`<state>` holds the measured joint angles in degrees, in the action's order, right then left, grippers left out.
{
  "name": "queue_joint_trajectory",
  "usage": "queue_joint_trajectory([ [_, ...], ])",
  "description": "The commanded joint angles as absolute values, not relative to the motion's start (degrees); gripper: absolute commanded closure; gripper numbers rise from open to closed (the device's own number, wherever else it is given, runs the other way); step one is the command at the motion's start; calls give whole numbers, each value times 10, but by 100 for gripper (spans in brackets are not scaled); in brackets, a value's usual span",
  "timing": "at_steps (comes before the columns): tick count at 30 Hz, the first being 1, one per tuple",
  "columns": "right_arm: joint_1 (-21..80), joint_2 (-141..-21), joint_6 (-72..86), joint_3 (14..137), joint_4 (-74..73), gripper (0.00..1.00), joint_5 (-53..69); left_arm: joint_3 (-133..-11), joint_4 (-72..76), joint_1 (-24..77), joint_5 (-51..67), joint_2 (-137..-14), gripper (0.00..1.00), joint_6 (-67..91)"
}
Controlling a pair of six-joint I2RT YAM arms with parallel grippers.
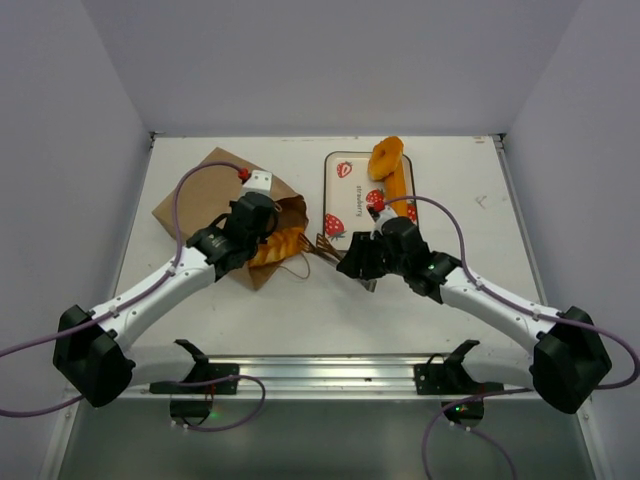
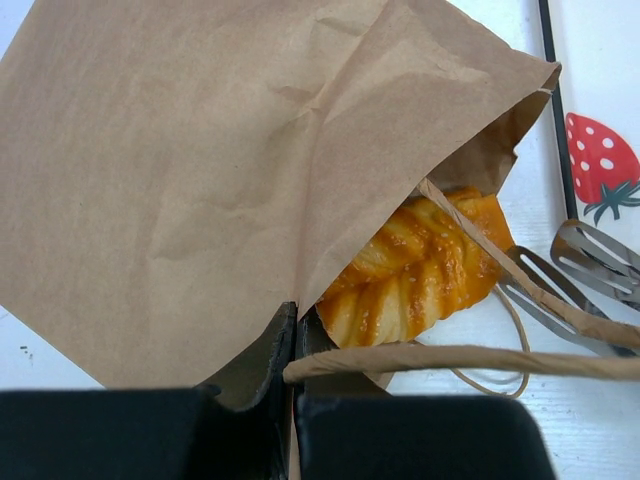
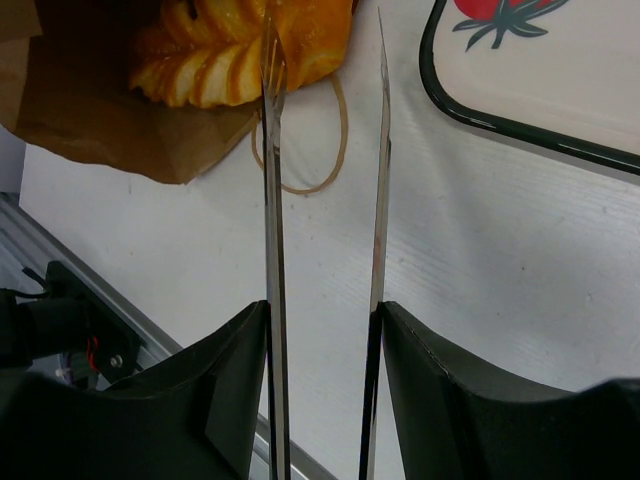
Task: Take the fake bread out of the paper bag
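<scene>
From above, the paper bag [image 1: 205, 195] is seen lying on the bench [image 1: 450, 180] at the left, with a braided loaf [image 1: 278, 245] at its mouth and more fake bread [image 1: 388, 170] on the tray [image 1: 340, 195].

At the left wrist, the left gripper [image 2: 295, 345] is seen with jaws pressed together on the bag's edge.

At the right wrist, the right gripper [image 3: 325, 330] is seen with jaws clamped, partly apart, on metal tongs [image 3: 272, 250], one tip at the loaf.

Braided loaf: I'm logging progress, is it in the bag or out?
Partly out. One end of the loaf pokes from the open mouth of the bag; the rest lies hidden under the paper.
</scene>
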<state>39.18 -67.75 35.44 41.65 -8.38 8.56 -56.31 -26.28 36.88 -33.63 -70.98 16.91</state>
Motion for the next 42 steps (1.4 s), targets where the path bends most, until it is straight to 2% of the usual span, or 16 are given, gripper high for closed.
queue_joint_trajectory([
  [1, 396, -686, 367, 439, -32, 47, 88, -555, -233, 369, -325, -692, 100, 155],
  [16, 396, -780, 372, 480, 21, 46, 106, -555, -231, 369, -318, -693, 100, 147],
  [21, 396, -787, 384, 478, 40, 51, 120, -555, -231, 369, -316, -694, 100, 147],
  [29, 397, -788, 396, 471, 49, 52, 141, -554, -231, 369, -316, -693, 100, 146],
  [34, 397, -767, 401, 458, 46, 61, 137, -553, -231, 369, -320, -695, 100, 145],
  [42, 397, -716, 398, 459, 11, 69, 124, -557, -238, 367, -340, -709, 100, 152],
])
